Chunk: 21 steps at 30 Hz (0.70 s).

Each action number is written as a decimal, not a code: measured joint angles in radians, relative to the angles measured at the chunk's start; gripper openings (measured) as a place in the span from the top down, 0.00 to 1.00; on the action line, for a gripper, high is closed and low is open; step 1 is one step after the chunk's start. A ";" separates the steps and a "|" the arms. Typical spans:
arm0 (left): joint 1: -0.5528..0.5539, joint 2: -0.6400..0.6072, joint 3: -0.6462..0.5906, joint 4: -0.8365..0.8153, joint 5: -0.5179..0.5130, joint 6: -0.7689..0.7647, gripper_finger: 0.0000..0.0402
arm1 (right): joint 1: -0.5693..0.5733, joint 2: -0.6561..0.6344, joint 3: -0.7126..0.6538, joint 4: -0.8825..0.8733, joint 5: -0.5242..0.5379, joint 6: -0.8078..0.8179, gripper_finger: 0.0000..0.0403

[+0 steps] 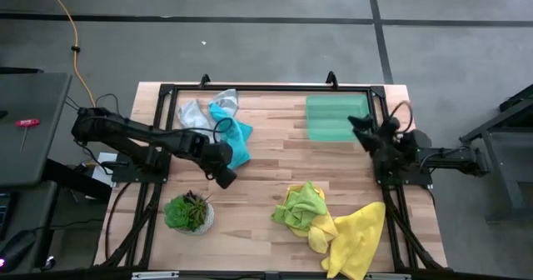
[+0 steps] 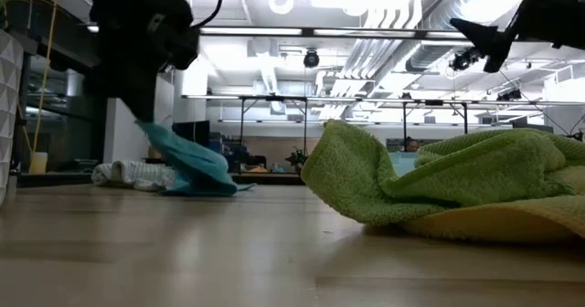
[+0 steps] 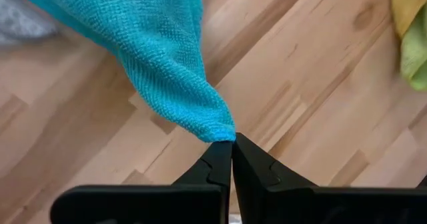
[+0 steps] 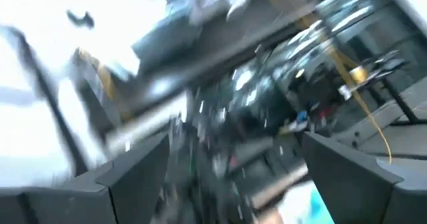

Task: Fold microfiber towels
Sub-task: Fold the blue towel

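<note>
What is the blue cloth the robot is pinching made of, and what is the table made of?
The teal towel looks like soft microfiber cloth: the left wrist view shows a fine, nubbly weave, and it droops limply from the left gripper, whose fingers are shut on its corner. The table looks like pale wooden planks with a smooth finish, judging by grain lines and board seams.

The left gripper (image 3: 232,144) has its two dark fingers (image 3: 213,171) pressed together, pinching one corner of the teal towel (image 3: 157,51) at their tips. The cloth spreads out wide away from the fingertips over the wooden table (image 3: 313,97). Well off to one side lie edges of a yellow towel (image 3: 405,4) and a lime green towel (image 3: 417,54).
</note>
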 joint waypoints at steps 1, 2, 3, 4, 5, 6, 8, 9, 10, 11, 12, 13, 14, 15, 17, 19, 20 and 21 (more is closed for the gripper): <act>-0.004 0.000 -0.005 0.002 0.001 0.000 1.00 | 0.000 0.013 0.002 0.010 0.009 0.017 0.17; -0.005 0.000 -0.009 0.003 0.001 0.001 1.00 | 0.000 0.036 0.011 0.000 0.001 0.022 0.17; -0.007 0.000 -0.013 0.004 0.000 0.001 1.00 | 0.000 0.069 0.027 -0.012 -0.026 0.021 0.17; -0.009 0.000 -0.014 0.003 -0.002 0.001 1.00 | 0.000 0.115 0.045 -0.018 -0.048 0.019 0.17; -0.008 0.000 -0.015 0.004 -0.005 0.005 1.00 | 0.001 0.166 0.063 -0.017 -0.057 0.018 0.17; -0.008 0.000 -0.015 0.019 -0.008 0.013 1.00 | 0.000 0.228 0.085 -0.016 -0.059 0.018 0.17; -0.008 -0.001 -0.015 0.061 -0.008 0.031 1.00 | 0.000 0.367 0.135 -0.020 -0.057 0.013 0.17; -0.007 -0.005 -0.015 0.079 -0.008 0.040 1.00 | 0.000 0.437 0.166 -0.020 -0.057 0.006 0.17; -0.007 -0.013 -0.015 0.094 -0.008 0.051 1.00 | 0.000 0.511 0.199 -0.019 -0.057 -0.002 0.17; -0.007 -0.019 -0.015 0.114 -0.008 0.064 1.00 | 0.000 0.581 0.231 -0.019 -0.056 -0.013 0.17; -0.007 -0.022 -0.014 0.131 -0.007 0.075 1.00 | 0.000 0.650 0.264 -0.019 -0.047 -0.023 0.17; -0.007 -0.025 -0.014 0.131 -0.008 0.080 1.00 | 0.000 0.716 0.300 -0.020 -0.038 -0.022 0.17; -0.007 -0.031 -0.014 0.123 -0.008 0.080 1.00 | 0.000 0.775 0.335 -0.020 -0.029 -0.006 0.17; -0.007 -0.039 -0.014 0.118 -0.008 0.080 1.00 | 0.000 0.834 0.374 -0.020 -0.019 0.024 0.17; -0.007 -0.053 -0.014 0.103 -0.008 0.079 1.00 | 0.000 0.934 0.450 -0.018 -0.018 0.068 0.17; -0.007 -0.061 -0.014 0.076 -0.018 0.064 1.00 | 0.000 1.031 0.521 -0.018 -0.018 0.070 0.17; -0.007 -0.061 -0.014 0.071 -0.022 0.048 1.00 | 0.000 1.075 0.554 -0.019 -0.018 0.056 0.17; -0.007 -0.061 -0.014 0.064 -0.023 0.035 1.00 | 0.000 1.120 0.588 -0.019 -0.019 0.036 0.17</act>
